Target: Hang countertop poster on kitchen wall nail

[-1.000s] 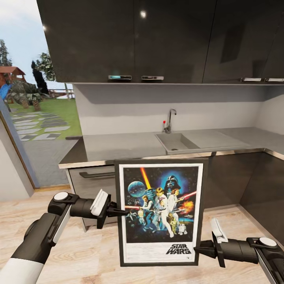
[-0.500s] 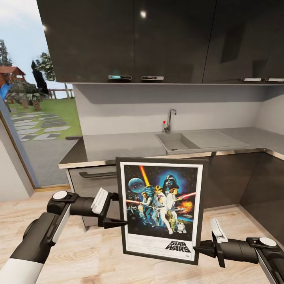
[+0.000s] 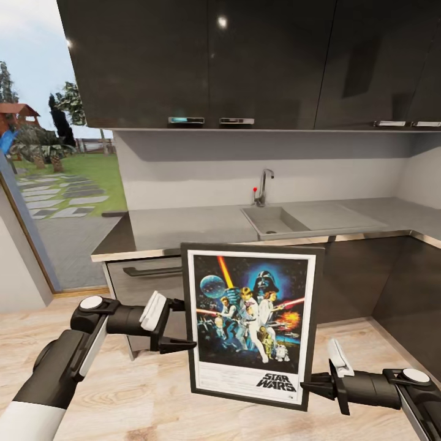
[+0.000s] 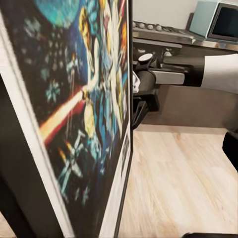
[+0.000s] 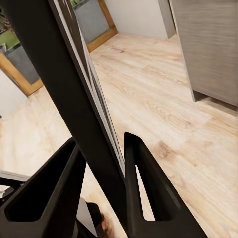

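The right gripper (image 3: 311, 386) is clamped on the frame of the poster (image 3: 251, 324) at its lower corner; the left gripper (image 3: 177, 324) stands apart beside its other edge. The poster hangs slightly tilted below the front edge of the kitchen countertop (image 3: 202, 228); one corner pinch may let it swing or slip.

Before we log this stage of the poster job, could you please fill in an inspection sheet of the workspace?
Surface: kitchen countertop, grey, with sink and tap.
Job's things: poster off the counter, held upright, slightly tilted; wall nails nothing seen.
Clutter: nothing seen.
Grippers: right gripper clamps the poster's lower right edge; left gripper at its left edge, grip unclear.
Cables: nothing seen.
Surroundings: dark upper cabinets, wood floor, garden window.
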Robot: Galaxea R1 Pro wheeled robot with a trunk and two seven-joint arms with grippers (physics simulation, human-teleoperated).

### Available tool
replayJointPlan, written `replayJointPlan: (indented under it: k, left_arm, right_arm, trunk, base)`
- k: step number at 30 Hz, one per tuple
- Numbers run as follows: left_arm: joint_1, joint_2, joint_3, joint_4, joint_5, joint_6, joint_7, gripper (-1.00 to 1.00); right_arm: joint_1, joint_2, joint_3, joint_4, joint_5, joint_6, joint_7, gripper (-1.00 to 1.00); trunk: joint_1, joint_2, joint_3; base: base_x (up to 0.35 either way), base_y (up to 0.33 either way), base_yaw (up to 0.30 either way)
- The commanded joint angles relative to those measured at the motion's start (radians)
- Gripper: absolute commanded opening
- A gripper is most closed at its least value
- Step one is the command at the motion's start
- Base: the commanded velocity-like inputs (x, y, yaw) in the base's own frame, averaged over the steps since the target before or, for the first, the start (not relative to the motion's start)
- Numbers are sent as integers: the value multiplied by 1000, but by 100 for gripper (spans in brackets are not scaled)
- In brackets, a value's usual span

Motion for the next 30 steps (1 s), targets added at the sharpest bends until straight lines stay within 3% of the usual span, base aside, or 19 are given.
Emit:
replayJointPlan:
  k: [1, 5, 6, 10, 13, 18, 21, 26, 27, 30]
  left_arm:
    - [-1, 2, -1, 1, 3, 10, -2, 100]
    - [-1, 32, 0, 8, 3, 8, -2, 100]
    - [-1, 68, 1, 12, 6, 6, -3, 100]
    - [-1, 101, 2, 14, 9, 6, -3, 100]
    - [0, 114, 31, 16, 9, 5, -3, 100]
    - [29, 117, 47, 40, 10, -2, -3, 100]
    - [90, 110, 49, 109, 10, -96, 6, 100]
    - [118, 82, 50, 300, 62, -247, 27, 100]
    - [119, 76, 50, 330, 69, -271, 43, 100]
    - [124, 55, 49, 473, 92, -408, 189, 100]
  right_arm:
    - [-1, 0, 0, 0, -2, 12, 4, -100]
    - [-1, 0, -3, 1, -5, 13, 5, -100]
    - [-1, 0, -7, 2, -6, 13, 6, -100]
    - [-1, -1, -11, 2, -6, 14, 7, -100]
    - [-1, -3, -13, 2, -7, 14, 7, -100]
    - [-1, -9, -30, 1, -13, 16, 16, -100]
    - [-1, -10, -93, 1, -35, 19, 27, -100]
    - [-1, -11, -112, 0, -40, 26, 27, -100]
    - [-1, -11, -113, 0, -40, 27, 27, -100]
    - [-1, -11, -121, -1, -40, 30, 24, -100]
  trunk:
    - [0, -1, -1]
    - [0, -1, -1]
    - [0, -1, -1]
    - [0, -1, -1]
    - [0, -1, -1]
    - [0, -1, -1]
    - [0, -1, -1]
    - [0, -1, -1]
    - [0, -1, -1]
    - [0, -1, -1]
  base:
    - [0, 0, 0]
    - [0, 0, 0]
    - [0, 0, 0]
    - [0, 0, 0]
    - [0, 0, 0]
    - [0, 0, 0]
    - [0, 0, 0]
    - [0, 0, 0]
    - [0, 0, 0]
    - [0, 0, 0]
